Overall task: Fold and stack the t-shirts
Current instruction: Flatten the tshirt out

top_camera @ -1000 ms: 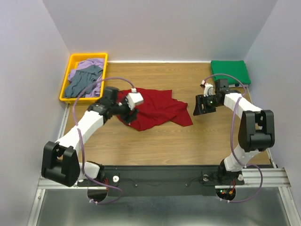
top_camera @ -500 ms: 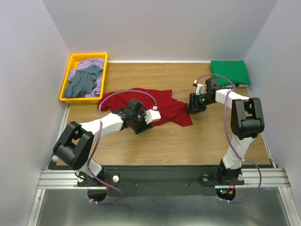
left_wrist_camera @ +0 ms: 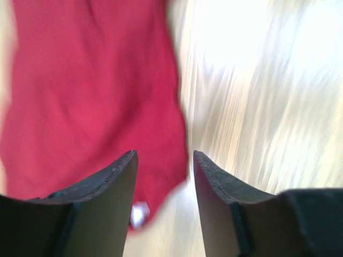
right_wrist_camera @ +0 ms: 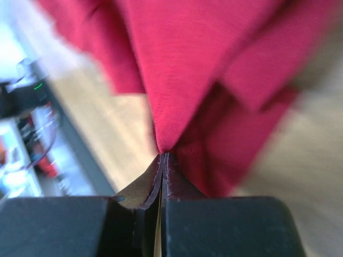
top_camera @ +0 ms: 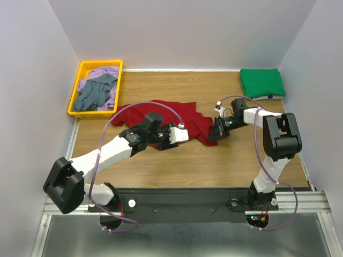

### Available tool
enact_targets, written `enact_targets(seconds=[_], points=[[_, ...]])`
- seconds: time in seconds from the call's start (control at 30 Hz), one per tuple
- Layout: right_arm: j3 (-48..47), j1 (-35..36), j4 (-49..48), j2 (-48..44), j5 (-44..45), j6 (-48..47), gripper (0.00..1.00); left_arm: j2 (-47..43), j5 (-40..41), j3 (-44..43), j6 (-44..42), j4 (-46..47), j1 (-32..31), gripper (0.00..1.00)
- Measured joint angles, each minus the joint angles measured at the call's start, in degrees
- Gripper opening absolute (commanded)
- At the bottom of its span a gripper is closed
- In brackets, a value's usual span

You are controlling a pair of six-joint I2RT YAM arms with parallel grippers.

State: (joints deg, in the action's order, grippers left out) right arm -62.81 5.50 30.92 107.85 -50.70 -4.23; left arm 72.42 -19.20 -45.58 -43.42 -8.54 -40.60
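Observation:
A dark red t-shirt (top_camera: 177,112) lies crumpled on the wooden table's middle. My right gripper (top_camera: 217,134) is shut on its right edge, and in the right wrist view the red cloth (right_wrist_camera: 187,64) rises in a pinched peak from the closed tips (right_wrist_camera: 163,156). At the shirt's front edge, my left gripper (top_camera: 162,140) is open. Its wrist view shows a corner of the red cloth (left_wrist_camera: 91,80) with a small white tag (left_wrist_camera: 140,213) lying under the gap between the fingers (left_wrist_camera: 163,160). A green t-shirt (top_camera: 262,81) lies folded at the back right.
A yellow tray (top_camera: 101,62) at the back left holds a lavender shirt (top_camera: 99,72) and a grey-blue shirt (top_camera: 94,93), both crumpled. Pale walls close in the table on the left, back and right. Bare wood (top_camera: 236,160) lies in front of the red shirt.
My right gripper moved left onto the red shirt's right edge and shut on it. My left gripper swung right along the shirt's front edge, its jaws a little narrower.

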Motion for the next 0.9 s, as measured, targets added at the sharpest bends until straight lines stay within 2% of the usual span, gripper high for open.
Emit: enact_targets(seconds=[0.17, 0.33, 0.57, 0.7, 0.9], points=[[3.0, 2.9, 1.0, -2.0, -9.5, 0.3, 0.01, 2.2, -1.0, -4.1, 2.2, 5.2, -8.2, 0.64], [2.8, 3.6, 1.3, -3.0, -12.6, 1.5, 0.01, 7.6, 1.5, -3.5, 4.0, 10.3, -16.7, 0.63], [2.5, 0.2, -0.7, -10.1, -1.3, 5.3, 0.01, 16.3, 5.9, -4.3, 5.8, 13.3, -18.1, 0.62], [2.4, -3.1, -1.9, -11.0, 6.8, 6.3, 0.01, 17.0, 9.5, -3.5, 4.9, 14.8, -17.8, 0.62], [2.4, -3.5, -2.5, -9.4, 14.1, 5.9, 0.01, 16.3, 14.0, 2.3, 3.7, 16.7, -14.7, 0.61]])
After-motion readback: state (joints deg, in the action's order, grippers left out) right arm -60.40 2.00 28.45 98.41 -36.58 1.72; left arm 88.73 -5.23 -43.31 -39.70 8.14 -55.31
